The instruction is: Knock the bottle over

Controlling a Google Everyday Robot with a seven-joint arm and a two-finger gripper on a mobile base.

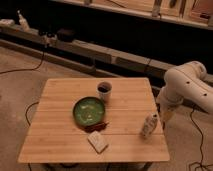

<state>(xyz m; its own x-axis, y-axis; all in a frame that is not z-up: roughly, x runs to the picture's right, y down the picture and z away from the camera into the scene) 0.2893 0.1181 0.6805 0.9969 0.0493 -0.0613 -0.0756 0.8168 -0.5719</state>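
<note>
The bottle point(149, 125) is small and cream-white with a narrower neck and faint darker patches. It stands near the right front of the wooden table point(60, 145), leaning slightly. My gripper point(163, 119) hangs at the end of the white arm point(186, 86), just off the table's right edge. It is close beside the bottle on its right, but higher than the bottle. It does not touch the bottle.
A paper cup point(104, 91) with dark contents stands mid-table. A green bowl point(90, 110) sits in front of it, with a flat beige block point(98, 141) nearer the front edge. A long ledge point(100, 50) with cables runs behind the table.
</note>
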